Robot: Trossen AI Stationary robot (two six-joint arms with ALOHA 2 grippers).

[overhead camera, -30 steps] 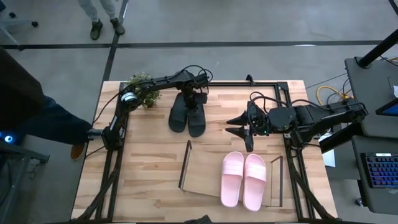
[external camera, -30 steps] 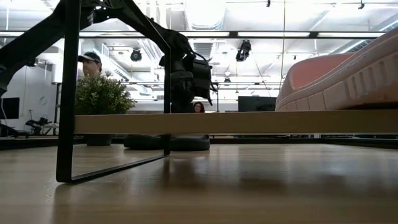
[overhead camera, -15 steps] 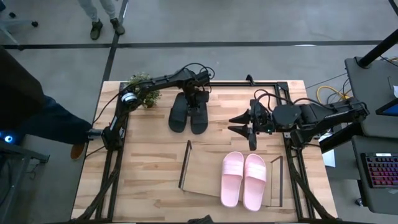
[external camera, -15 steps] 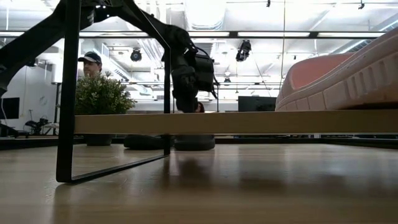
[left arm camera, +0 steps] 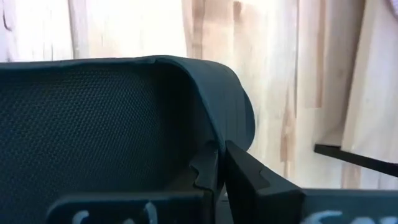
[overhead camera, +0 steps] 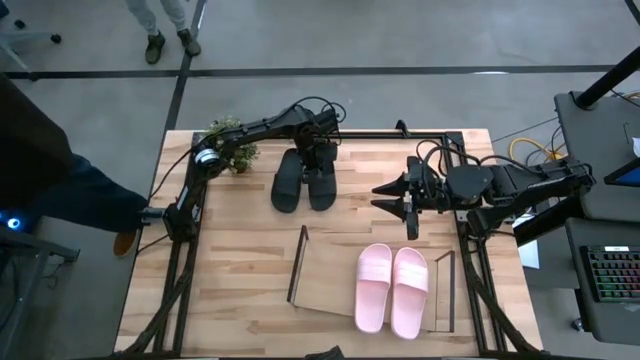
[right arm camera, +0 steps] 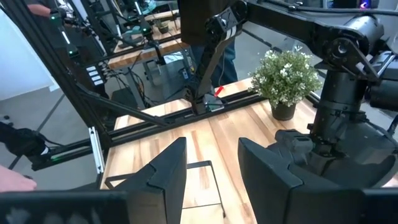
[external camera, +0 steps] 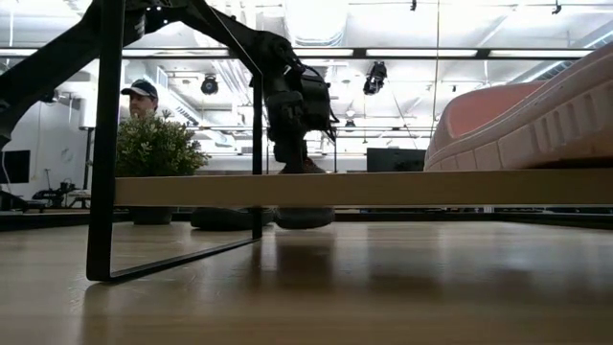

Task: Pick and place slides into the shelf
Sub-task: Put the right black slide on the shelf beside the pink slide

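Half done: pink pair set on the shelf, black pair not yet shelved. Left hand clenched on the right-hand black slide, just off the bench; right hand released, hovering above the shelf's far edge.

You have two matte black slides against a pale, streaky light-wood surface. In the left wrist view the black slide shows a fine woven-mesh texture. The pink slides are a plain pale pink, and sit on the shelf, a light-wood board with thin black frames. Both arms are dark, as are the left gripper and right gripper. The potted plant is green with whitish flecks.
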